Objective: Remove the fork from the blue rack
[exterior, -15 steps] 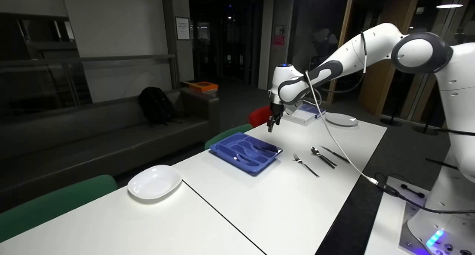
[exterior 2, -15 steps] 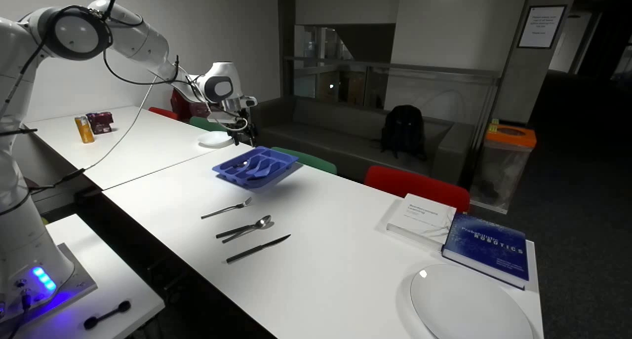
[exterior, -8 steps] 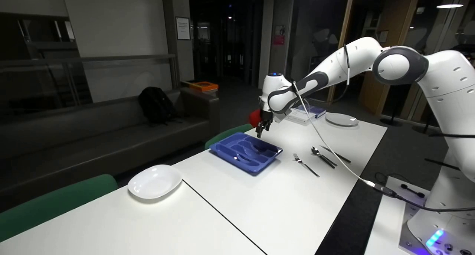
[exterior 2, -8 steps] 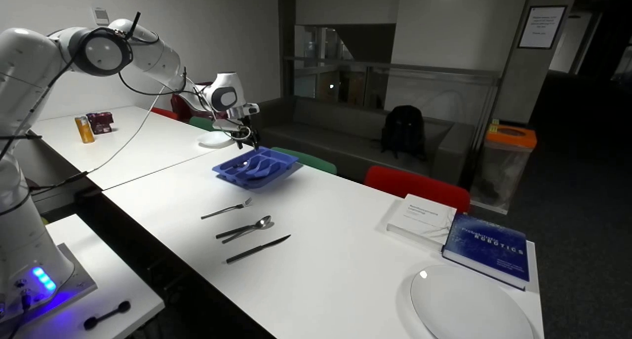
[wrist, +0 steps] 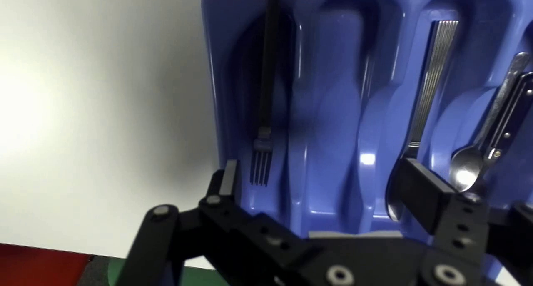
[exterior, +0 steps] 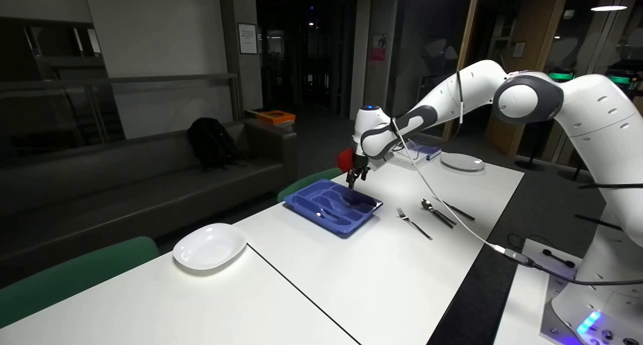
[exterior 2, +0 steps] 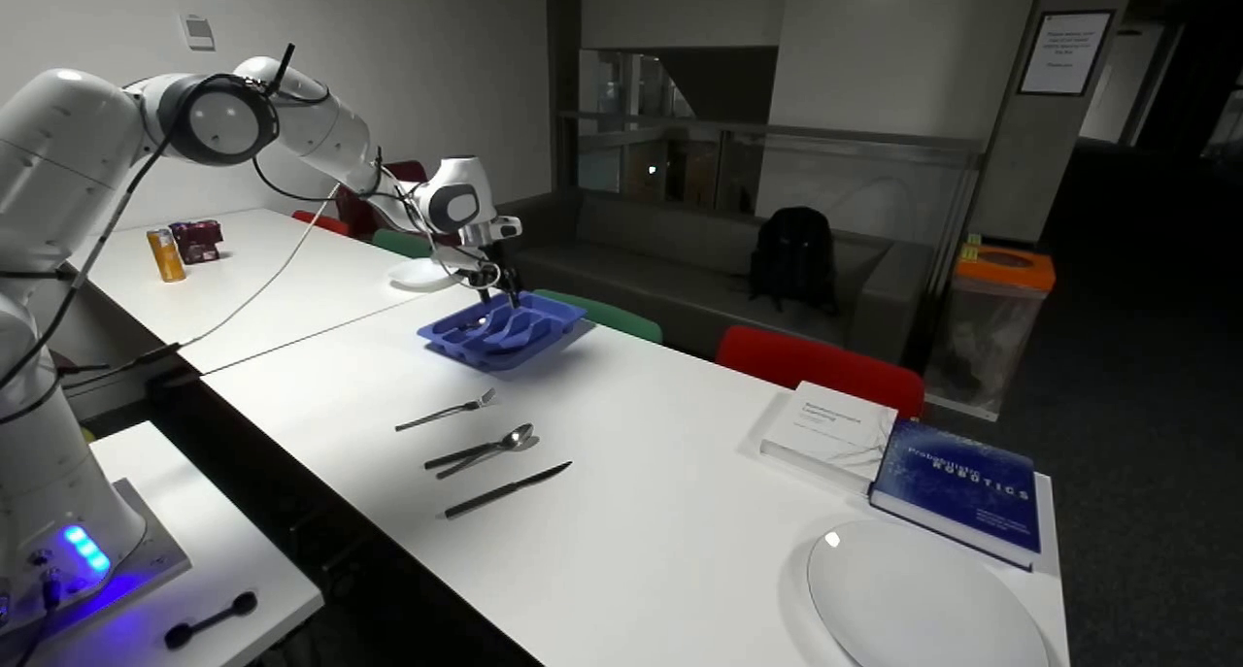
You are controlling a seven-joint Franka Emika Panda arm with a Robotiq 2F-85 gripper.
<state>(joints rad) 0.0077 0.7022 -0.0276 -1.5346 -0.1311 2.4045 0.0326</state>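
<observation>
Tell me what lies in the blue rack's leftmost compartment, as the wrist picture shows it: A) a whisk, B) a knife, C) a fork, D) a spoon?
C: the wrist view shows a fork, dark-handled with tines, lying there in the blue rack.

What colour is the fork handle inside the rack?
The fork handle is black, clearest in the wrist view.

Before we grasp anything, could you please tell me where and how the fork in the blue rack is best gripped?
I'd take the fork by its handle, close to the tined head, bringing the open gripper down from above to close across the narrow width: the handle lies lengthwise in its compartment of the blue rack, with some room apparent on both sides.
</observation>
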